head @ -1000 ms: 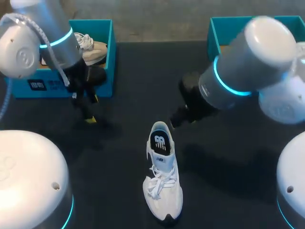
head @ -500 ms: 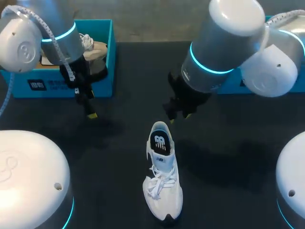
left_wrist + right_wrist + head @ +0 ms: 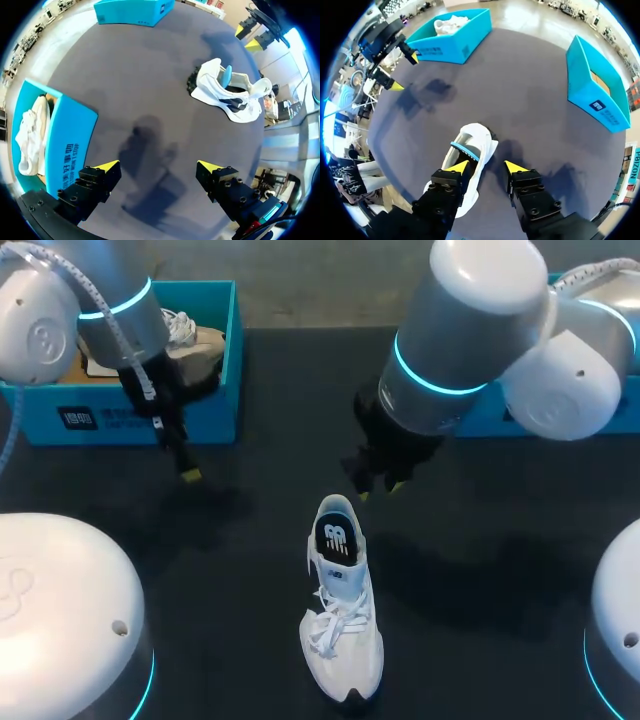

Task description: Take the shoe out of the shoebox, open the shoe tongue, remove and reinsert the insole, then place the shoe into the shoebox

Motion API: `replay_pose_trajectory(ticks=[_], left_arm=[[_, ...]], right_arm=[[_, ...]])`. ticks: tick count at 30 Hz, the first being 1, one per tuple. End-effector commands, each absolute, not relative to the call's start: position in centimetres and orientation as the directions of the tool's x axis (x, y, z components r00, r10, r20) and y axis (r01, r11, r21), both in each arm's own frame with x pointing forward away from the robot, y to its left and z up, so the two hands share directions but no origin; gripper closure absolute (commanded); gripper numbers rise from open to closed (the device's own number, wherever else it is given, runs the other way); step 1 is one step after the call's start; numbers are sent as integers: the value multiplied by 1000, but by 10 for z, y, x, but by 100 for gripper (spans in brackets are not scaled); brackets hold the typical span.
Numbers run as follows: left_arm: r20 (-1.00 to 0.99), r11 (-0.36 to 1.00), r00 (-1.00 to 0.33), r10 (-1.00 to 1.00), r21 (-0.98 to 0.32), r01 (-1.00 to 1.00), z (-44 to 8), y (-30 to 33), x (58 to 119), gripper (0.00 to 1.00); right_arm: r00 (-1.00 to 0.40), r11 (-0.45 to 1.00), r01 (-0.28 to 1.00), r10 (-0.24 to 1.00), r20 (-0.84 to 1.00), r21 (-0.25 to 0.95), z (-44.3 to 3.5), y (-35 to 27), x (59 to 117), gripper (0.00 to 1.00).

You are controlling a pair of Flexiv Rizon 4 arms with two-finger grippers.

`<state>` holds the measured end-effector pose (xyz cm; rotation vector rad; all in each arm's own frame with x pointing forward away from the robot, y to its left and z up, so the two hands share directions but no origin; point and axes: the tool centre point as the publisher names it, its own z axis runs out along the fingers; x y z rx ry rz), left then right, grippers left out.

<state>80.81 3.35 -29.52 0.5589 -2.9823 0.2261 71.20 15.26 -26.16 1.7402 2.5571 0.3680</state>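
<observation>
A white shoe (image 3: 340, 605) lies on the dark table, toe toward the front edge, its dark insole (image 3: 336, 537) showing at the heel opening. My right gripper (image 3: 378, 488) hovers just behind the heel, open, holding nothing. In the right wrist view this gripper (image 3: 487, 166) is above the shoe (image 3: 465, 150), one finger over the heel opening and the other beside the shoe. My left gripper (image 3: 157, 166) is wide open over bare table beside the left shoebox (image 3: 215, 405). The shoe (image 3: 227, 92) lies well to the right of it.
The left shoebox holds a second pale shoe (image 3: 195, 340). Another blue shoebox (image 3: 597, 85) stands at the back right, largely hidden behind my right arm in the head view. My left gripper (image 3: 405, 71) shows beyond the shoe in the right wrist view.
My right gripper stayed behind the shoe's heel, its fingers drawing closer together. My left gripper drifted slightly back toward the left shoebox.
</observation>
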Motion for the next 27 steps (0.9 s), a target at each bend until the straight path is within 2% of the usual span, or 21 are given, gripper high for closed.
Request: replay_pose_trajectory(ticks=[1,7,10,13,27], left_arm=[[124,911,-917,-378,-124,-392,-290,38,809,0],[110,884,-890,-443,-112,-454,-285,46,813,0],[87,867,-873,-480,-107,-487,-282,50,815,0],[74,851,-857,-509,-101,-515,-279,54,817,0],[67,746,-754,-654,-112,-657,-271,81,830,0]], right_arm=[[-363,338,920,926,101,199,-263,155,712,62],[-343,323,929,935,90,180,-264,157,712,69],[-327,309,935,941,86,172,-265,158,711,78],[-306,291,943,949,78,162,-266,158,710,100],[-187,180,976,981,46,120,-271,166,702,100]])
